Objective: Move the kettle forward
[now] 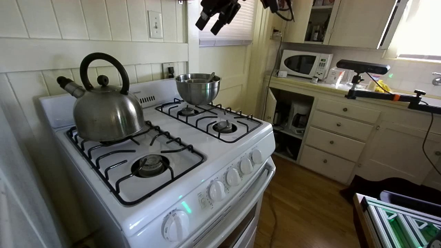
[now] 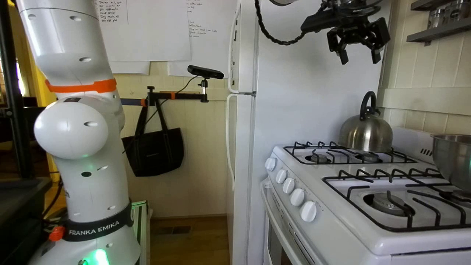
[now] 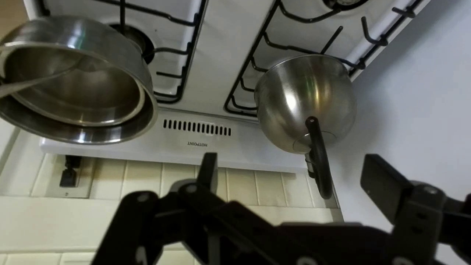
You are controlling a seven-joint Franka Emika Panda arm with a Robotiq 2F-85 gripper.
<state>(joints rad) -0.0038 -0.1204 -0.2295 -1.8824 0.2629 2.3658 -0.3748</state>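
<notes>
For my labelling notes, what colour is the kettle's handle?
The handle of the kettle is black; it shows best in an exterior view.

Daylight bleaches the window (image 1: 423,29) to white in an exterior view and glows through the blind (image 1: 242,28); the cupboard (image 1: 286,96) is dark inside. Soft shadows lie on the fridge (image 2: 301,110). In the wrist view, the kettle (image 3: 303,99) catches a glare spot and the gripper (image 3: 292,165) looks nearly black.

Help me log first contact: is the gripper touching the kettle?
Apart. In an exterior view, the gripper hangs open, higher than the kettle, with the white fridge visible between them.
</notes>
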